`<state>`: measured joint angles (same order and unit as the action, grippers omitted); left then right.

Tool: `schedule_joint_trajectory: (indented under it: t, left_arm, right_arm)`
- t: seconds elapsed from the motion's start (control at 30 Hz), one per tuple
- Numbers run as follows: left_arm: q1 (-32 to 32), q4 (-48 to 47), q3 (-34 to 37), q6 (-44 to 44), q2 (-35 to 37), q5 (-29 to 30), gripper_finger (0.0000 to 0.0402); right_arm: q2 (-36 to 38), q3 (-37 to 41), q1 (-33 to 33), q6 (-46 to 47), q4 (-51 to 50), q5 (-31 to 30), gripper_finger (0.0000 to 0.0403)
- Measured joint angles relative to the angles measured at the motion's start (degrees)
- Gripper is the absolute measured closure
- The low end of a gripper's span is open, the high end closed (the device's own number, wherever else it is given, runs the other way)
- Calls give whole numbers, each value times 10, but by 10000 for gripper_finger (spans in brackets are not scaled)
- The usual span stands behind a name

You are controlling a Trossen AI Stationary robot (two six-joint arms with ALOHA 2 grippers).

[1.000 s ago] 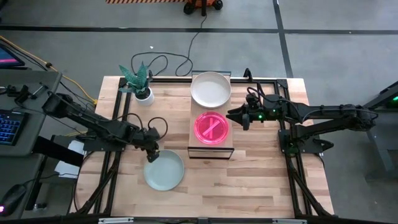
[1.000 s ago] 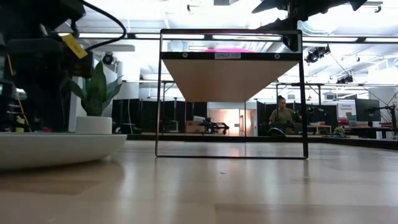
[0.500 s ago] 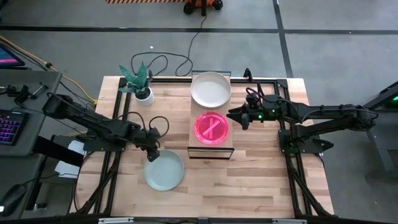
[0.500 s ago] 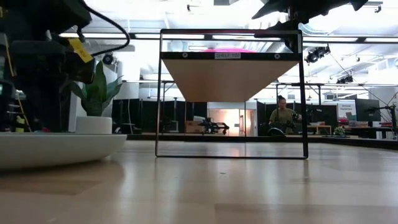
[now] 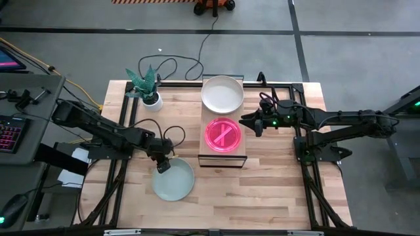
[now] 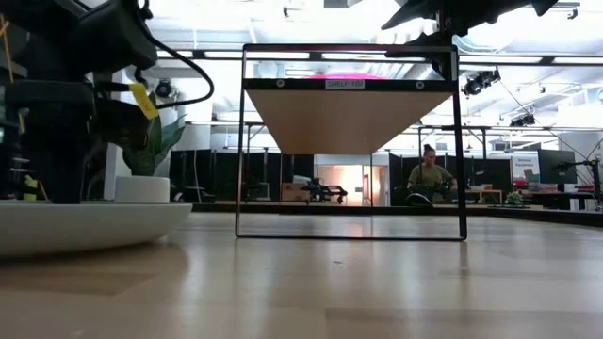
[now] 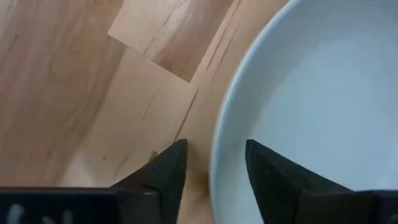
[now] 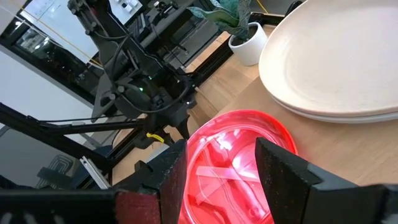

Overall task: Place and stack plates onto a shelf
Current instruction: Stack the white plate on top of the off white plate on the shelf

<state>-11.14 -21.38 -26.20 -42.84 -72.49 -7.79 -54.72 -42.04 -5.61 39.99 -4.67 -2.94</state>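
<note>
Three places hold plates, though stacked ones cannot be counted apart. One pale mint plate point(image 5: 174, 179) lies alone on the tabletop point(image 5: 275, 190), at about 7 o'clock from the shelf point(image 5: 222, 155). On the shelf, a whitish plate stack point(image 5: 222, 94) sits at the 12 o'clock end; the right wrist view shows at least two rims there. A translucent pink plate point(image 5: 223, 135) lies just beside it toward 6 o'clock, and how many pink ones are stacked cannot be told. There is one shelf, a light-wood board on a thin black frame. The left end effector point(image 5: 162, 166) hovers at the mint plate's 11 o'clock rim, its fingers part open astride that rim in the left wrist view, gripping nothing. The right end effector point(image 5: 256, 125) waits at 3 o'clock of the pink plate, fingers part open and empty. One small potted plant point(image 5: 148, 90) stands at 9 o'clock of the whitish stack, with cables trailing nearby. In the low view a person point(image 6: 430, 176) sits far behind the tabletop.
</note>
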Motion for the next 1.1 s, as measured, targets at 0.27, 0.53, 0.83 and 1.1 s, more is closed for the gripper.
schedule_joint_trajectory:
  t: [0.27, 0.53, 0.83, 1.1]
  left_arm:
    - [5, 6, 1, -1, 8, -22, 383]
    - [39, -26, 1, -22, 102, -82, 396]
    - [94, -166, -92, -78, 258, -136, 398]
    - [193, -136, -251, -25, 237, -77, 400]
  right_arm:
    - [0, 0, 0, 0, 0, 0, 232]
    - [0, 0, 0, 0, -5, 0, 232]
    - [0, 0, 0, 0, -7, -2, 232]
    - [0, 0, 0, 8, -7, -3, 232]
